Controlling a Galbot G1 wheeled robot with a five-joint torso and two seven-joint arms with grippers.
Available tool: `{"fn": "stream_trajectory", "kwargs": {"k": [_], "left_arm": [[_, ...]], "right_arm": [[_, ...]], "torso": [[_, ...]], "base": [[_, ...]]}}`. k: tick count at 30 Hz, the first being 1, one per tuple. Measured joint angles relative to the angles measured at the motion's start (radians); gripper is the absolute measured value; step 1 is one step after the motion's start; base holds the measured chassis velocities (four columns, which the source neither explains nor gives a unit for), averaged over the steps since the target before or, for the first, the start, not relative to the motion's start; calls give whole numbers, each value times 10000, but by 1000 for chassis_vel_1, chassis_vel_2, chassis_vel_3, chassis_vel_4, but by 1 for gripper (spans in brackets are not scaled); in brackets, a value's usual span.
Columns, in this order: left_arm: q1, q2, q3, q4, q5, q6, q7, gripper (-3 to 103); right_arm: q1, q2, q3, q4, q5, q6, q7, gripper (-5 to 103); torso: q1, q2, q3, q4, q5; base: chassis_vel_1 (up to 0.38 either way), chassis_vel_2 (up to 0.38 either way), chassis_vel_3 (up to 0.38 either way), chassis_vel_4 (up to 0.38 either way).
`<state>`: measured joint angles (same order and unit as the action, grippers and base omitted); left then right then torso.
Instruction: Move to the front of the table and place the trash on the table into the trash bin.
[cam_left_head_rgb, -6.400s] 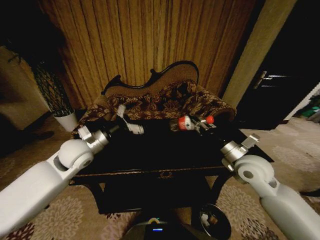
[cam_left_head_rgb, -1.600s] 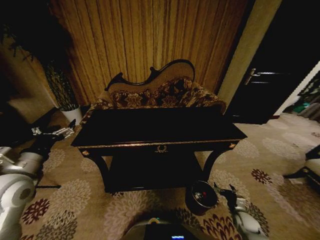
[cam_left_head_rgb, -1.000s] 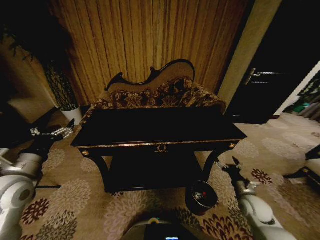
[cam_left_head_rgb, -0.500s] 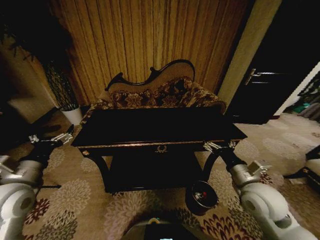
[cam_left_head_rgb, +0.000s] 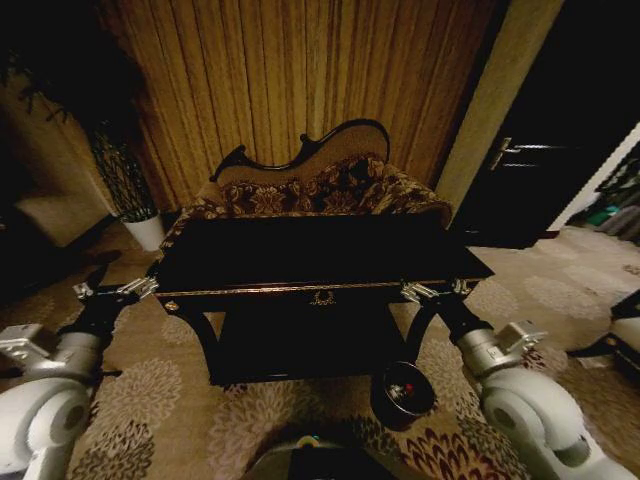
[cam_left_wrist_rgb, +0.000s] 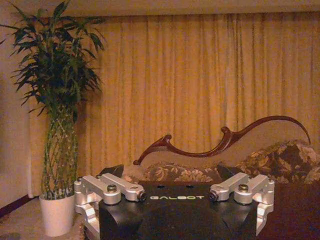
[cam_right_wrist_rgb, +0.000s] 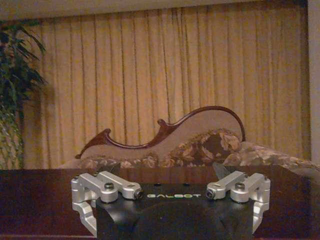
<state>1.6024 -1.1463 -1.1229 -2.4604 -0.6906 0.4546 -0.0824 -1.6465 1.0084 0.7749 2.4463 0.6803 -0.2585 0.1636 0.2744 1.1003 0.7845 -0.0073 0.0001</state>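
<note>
Home living rm: floral sofa (cam_left_head_rgb: 320, 190), gold curtains (cam_left_head_rgb: 290, 80), patterned carpet (cam_left_head_rgb: 150, 400), potted plant (cam_left_wrist_rgb: 57, 125).

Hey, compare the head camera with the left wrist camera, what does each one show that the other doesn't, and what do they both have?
Head camera alone: the whole table with its gold emblem and lower shelf, the bin on the carpet by the table's front right leg, the right claw at the table's right front corner, and a dark door.

Left wrist camera alone: the plant's full leafy top above its woven stems.

Both: the left claw, open, the plant in its white pot, the sofa and the curtain.
</note>
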Motion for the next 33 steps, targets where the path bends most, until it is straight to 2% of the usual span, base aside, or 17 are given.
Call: {"fn": "stream_trajectory", "kwargs": {"k": [4, 13, 33], "left_arm": [[136, -92, 29, -416, -21, 425, -284, 100], [416, -232, -159, -420, -31, 447, -329, 100], [529, -263, -136, -402, -29, 485, -297, 100]], "right_arm": [[333, -163, 14, -768, -41, -2, -14, 100], [504, -569, 227, -1331, 227, 58, -28, 100], [514, -576, 458, -1981, 242, 350, -29, 100]], "torso": [[0, 0, 0, 1, 0], [0, -1, 0, 1, -1], [0, -1, 0, 2, -2]], "base": [[0, 0, 0, 0], [0, 0, 0, 0], [37, -29, -38, 30]]}}
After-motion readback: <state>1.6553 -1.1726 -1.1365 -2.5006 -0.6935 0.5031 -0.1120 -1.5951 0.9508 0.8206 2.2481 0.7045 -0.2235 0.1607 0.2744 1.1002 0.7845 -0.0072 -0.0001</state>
